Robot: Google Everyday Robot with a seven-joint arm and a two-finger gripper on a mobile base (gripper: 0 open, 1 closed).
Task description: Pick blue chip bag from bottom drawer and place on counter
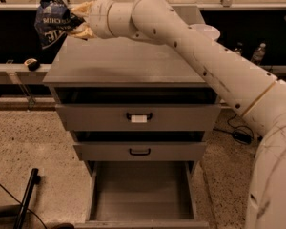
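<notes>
claw (77, 22) pinching the blue chip bag (51, 18), aloft by the worktop (124, 63) left rear corner | bottom drawer (140, 194) stands open | risk: released here, bag likely drops off the edge; crinkly foil may slip

So the chip bag (51, 17) is dark blue and crinkled, with white block lettering on it. It's up in the air at about 10 o'clock, clamped in the pincer (75, 19) and tilted a bit, right by the far-left corner of the desk (124, 61). The desk is a flat grey top, around 12. The bottom drawer (139, 190) at 6 o'clock is pulled out, a plain grey box inside.
</notes>
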